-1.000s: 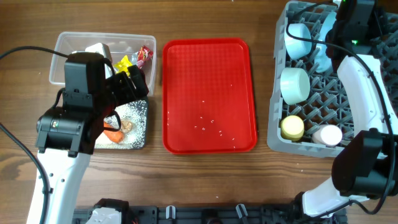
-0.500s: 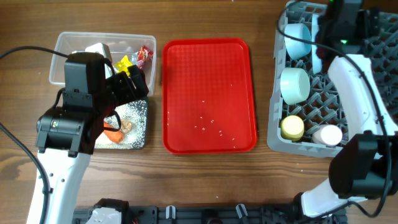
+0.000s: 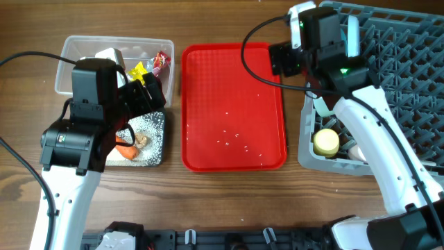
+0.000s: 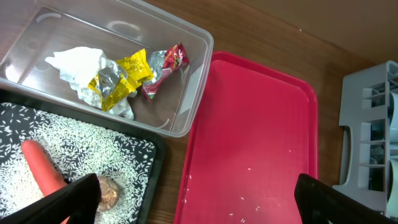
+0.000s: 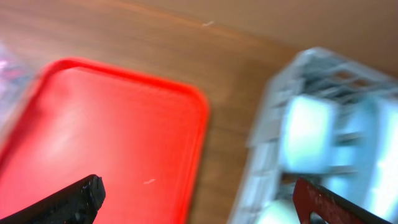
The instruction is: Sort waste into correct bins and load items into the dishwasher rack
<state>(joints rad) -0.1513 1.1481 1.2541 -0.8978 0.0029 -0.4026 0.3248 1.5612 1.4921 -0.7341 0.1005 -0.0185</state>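
The clear tub (image 3: pixel 69 48) holds the white napkin (image 4: pixel 74 62) and the yellow (image 4: pixel 121 81) and red (image 4: pixel 165 62) wrappers. The black tray (image 3: pixel 156 139) holds rice, the carrot piece (image 4: pixel 40 171) and the brown lump (image 4: pixel 109 193). My left gripper (image 3: pixel 149 90) hangs open and empty above the black tray and also shows in the left wrist view (image 4: pixel 199 205). My right gripper (image 3: pixel 283 59) is open and empty over the far right corner of the red tray; its wrist view (image 5: pixel 199 202) is blurred. The grey rack (image 3: pixel 416 69) holds the yellow cup (image 3: pixel 326 142) and a pale blue bowl (image 5: pixel 311 134). The spoon is not in view.
The flat red tray (image 3: pixel 208 104) lies between the bins and the rack, with a few rice grains (image 3: pixel 232 139) on it. My right arm hides much of the rack's left side. Bare wooden table shows in front.
My right arm has swung left, from over the rack's far side to the red tray's far right corner. The left arm has not moved.
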